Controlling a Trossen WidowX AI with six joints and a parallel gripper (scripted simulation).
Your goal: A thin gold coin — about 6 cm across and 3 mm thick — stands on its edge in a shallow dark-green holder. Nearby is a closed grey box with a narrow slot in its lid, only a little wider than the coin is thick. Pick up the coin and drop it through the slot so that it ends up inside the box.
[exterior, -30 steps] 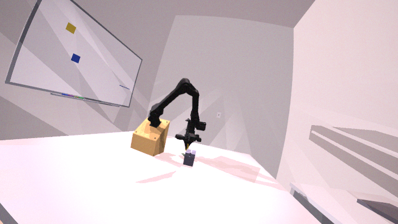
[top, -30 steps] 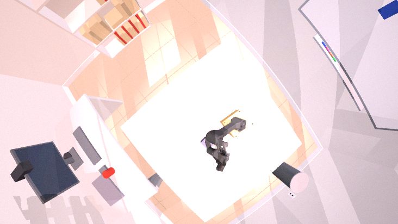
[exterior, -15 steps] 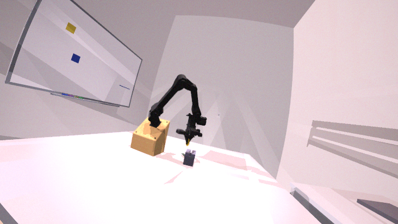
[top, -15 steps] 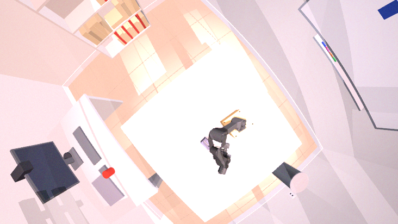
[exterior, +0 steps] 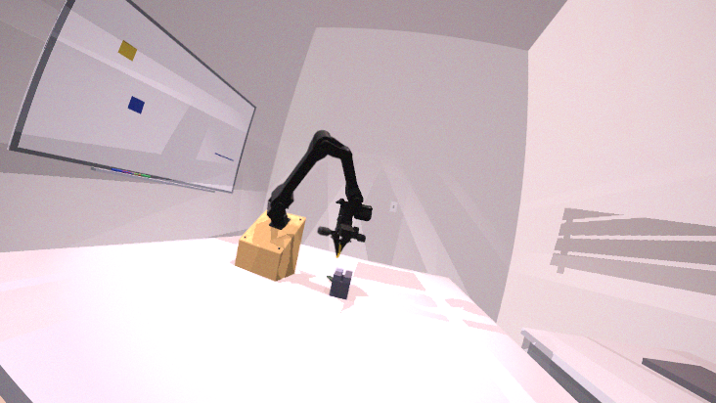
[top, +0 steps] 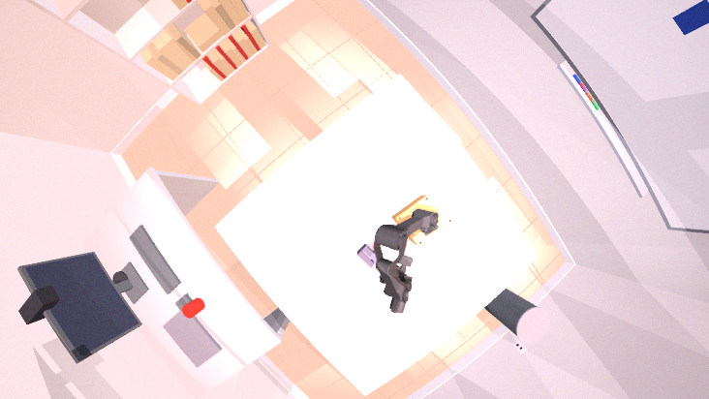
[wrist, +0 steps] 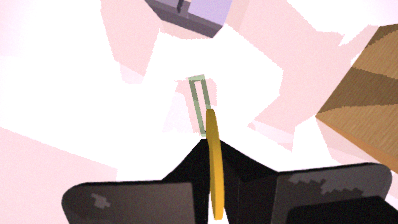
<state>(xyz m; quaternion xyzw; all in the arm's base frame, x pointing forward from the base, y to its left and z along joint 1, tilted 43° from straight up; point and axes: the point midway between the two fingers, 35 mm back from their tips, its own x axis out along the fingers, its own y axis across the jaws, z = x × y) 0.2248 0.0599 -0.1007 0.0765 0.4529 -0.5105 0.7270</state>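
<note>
My gripper (exterior: 338,251) (wrist: 209,145) is shut on the gold coin (exterior: 338,249) (wrist: 216,175) and holds it edge-on, high above the table. The wrist view shows the coin upright between the fingertips, its far end sticking out past them. The green holder (wrist: 206,104) lies below on the table, empty, partly hidden by the coin; only a bit of it shows behind the box in the exterior view. The closed grey box (top: 366,256) (exterior: 339,287) (wrist: 187,21) stands on the table beyond the holder, cut off by the top edge of the wrist view. A dark slot shows in its lid.
The arm's wooden base block (top: 408,208) (exterior: 260,253) (wrist: 367,95) stands on the white table (top: 307,198) (exterior: 150,320), at the right edge of the wrist view. A desk with a monitor (top: 78,302) and a shelf unit stand away from the table.
</note>
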